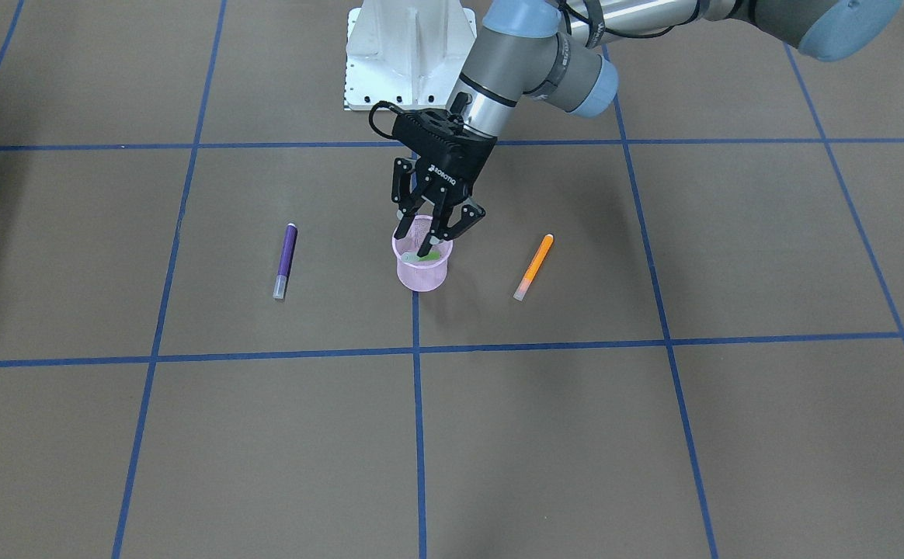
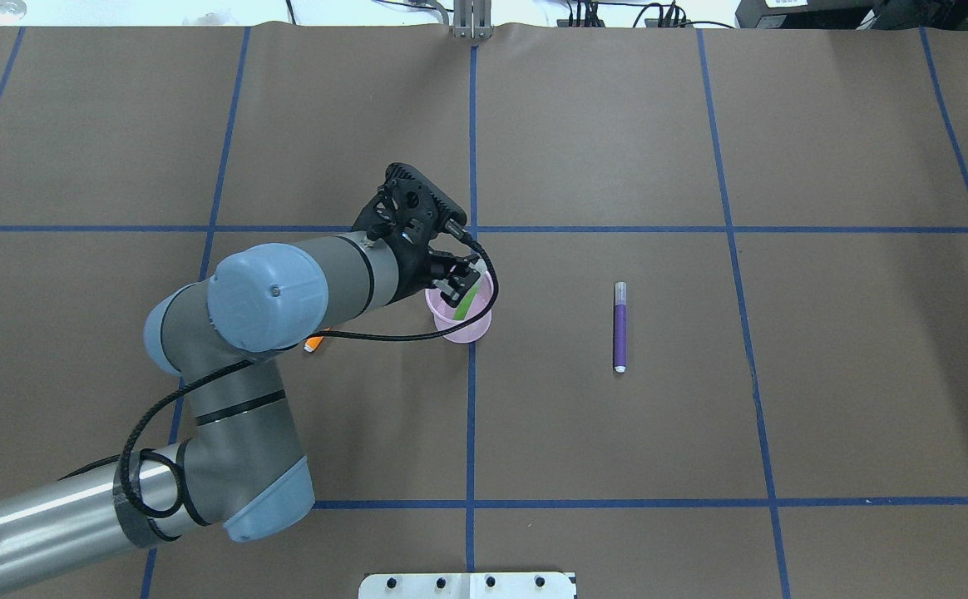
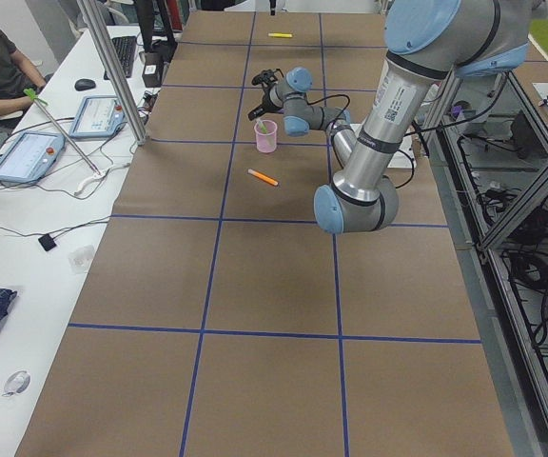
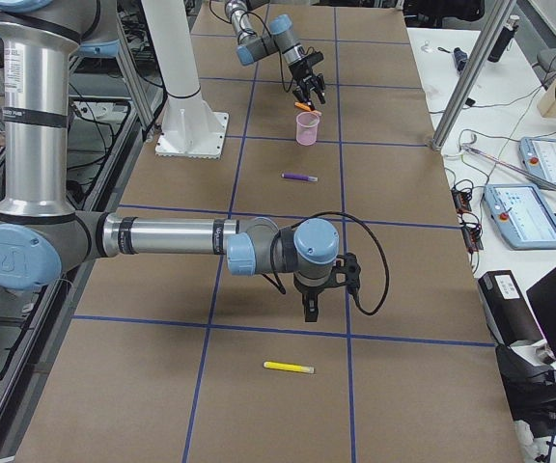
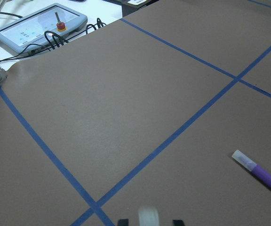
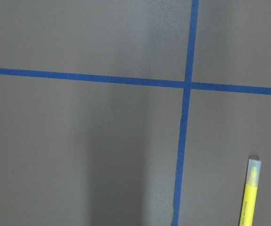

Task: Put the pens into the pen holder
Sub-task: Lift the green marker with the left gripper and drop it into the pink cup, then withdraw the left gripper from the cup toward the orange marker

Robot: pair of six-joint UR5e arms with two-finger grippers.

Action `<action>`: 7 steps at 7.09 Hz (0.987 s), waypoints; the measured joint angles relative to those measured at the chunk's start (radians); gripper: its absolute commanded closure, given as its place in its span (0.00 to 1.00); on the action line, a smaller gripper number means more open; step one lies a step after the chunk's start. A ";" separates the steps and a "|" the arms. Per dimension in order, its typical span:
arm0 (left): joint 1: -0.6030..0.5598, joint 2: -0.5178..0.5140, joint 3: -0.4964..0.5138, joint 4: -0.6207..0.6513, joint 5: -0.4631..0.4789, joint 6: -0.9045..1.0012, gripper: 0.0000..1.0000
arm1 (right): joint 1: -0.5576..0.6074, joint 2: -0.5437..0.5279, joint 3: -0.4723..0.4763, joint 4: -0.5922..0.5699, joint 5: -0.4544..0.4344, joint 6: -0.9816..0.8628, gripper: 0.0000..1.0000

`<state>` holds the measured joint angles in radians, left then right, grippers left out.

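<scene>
We judge our left tool, its fingers apart over the pen holder, is placed to leave the green pen leaning inside, while the purple pen, orange pen and yellow pen lie on the tabletop, and the right tool is empty, though we cannot tell whether it is open or closed.

My arms are silver-grey metal tubes with pale blue joint caps. A black cable runs along my left one to a black two-finger end effector lettered ROBOTIQ in white.
</scene>
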<state>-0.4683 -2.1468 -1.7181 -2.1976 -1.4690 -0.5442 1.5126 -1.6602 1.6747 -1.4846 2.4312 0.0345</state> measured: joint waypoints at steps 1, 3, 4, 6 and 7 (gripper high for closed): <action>-0.016 0.051 -0.038 0.000 -0.007 0.000 0.07 | 0.000 -0.002 -0.010 0.001 -0.003 -0.003 0.00; -0.102 0.152 -0.076 -0.001 -0.138 0.001 0.01 | 0.000 -0.003 -0.077 0.029 -0.020 -0.017 0.01; -0.154 0.216 -0.086 -0.001 -0.226 -0.001 0.01 | 0.000 -0.001 -0.146 0.083 -0.039 -0.022 0.07; -0.281 0.339 -0.107 0.003 -0.402 -0.002 0.01 | -0.001 0.037 -0.298 0.188 -0.104 -0.015 0.16; -0.353 0.383 -0.108 0.008 -0.512 -0.002 0.01 | -0.001 0.073 -0.372 0.204 -0.128 -0.006 0.17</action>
<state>-0.8212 -1.7642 -1.8260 -2.1893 -1.9809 -0.5460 1.5115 -1.5876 1.3023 -1.2808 2.3028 0.0281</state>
